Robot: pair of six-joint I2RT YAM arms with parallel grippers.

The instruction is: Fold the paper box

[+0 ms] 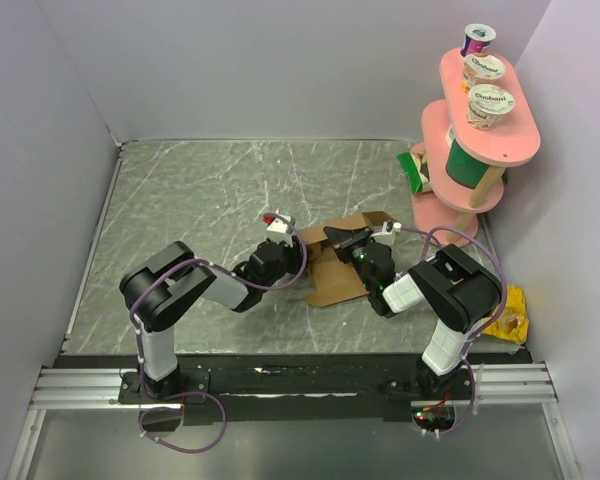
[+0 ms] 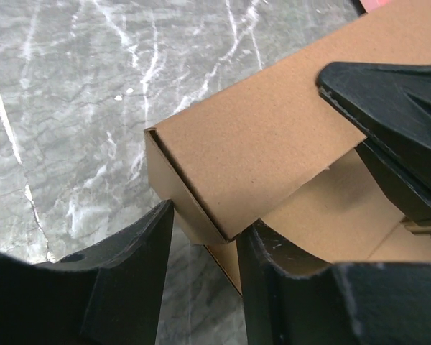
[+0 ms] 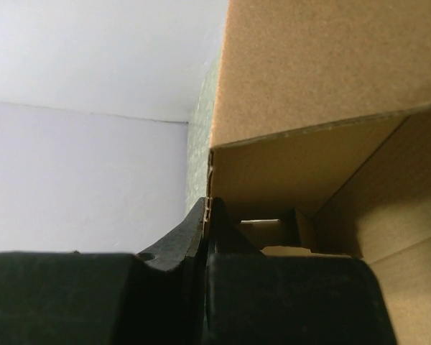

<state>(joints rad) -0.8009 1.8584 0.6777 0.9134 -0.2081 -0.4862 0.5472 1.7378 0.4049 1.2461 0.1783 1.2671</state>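
On the grey table [image 1: 180,200], the half-folded box [image 1: 335,280] sits just toward 3 o'clock of centre, close beside the pink stand [image 1: 525,135] at 2 o'clock. The left gripper [image 2: 205,230] grasps the box's 9 o'clock corner, apparently to steady it. The right gripper [image 3: 207,215], reaching in from 3 o'clock, is clenched on a thin wall [image 3: 210,180], likely holding it upright for tucking.

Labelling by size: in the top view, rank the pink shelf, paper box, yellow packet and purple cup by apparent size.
1. pink shelf
2. paper box
3. yellow packet, partly hidden
4. purple cup; looks close to the packet and sits nearer the camera, so this order is unsure.
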